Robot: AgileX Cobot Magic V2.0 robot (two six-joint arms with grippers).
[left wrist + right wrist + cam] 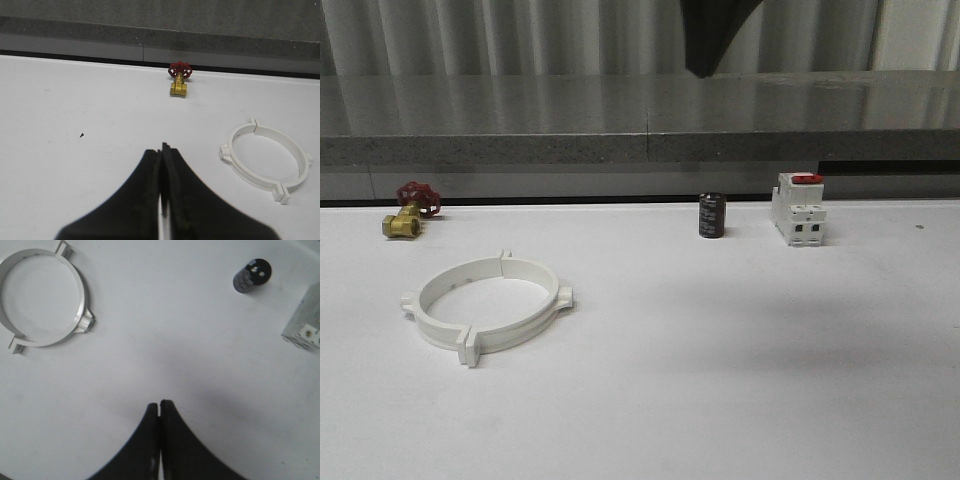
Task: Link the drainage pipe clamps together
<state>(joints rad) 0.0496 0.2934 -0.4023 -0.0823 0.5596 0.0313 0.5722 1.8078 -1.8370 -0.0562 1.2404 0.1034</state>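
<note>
The two white drainage pipe clamps point(488, 304) lie on the white table at the left, their flange tabs meeting so that they form a wide ring. The same ring of clamps point(266, 159) appears in the left wrist view, and the ring point(44, 300) also lies in the right wrist view. My left gripper point(162, 149) is shut with nothing in it, above bare table beside the ring and apart from it. My right gripper point(159, 404) is shut and empty too, over bare table well away from the ring.
A brass valve with a red handwheel point(408, 212) lies at the back left. A black cylinder point(711, 215) and a white breaker block with a red switch point(797, 209) stand at the back right. A grey ledge point(640, 120) runs behind the table.
</note>
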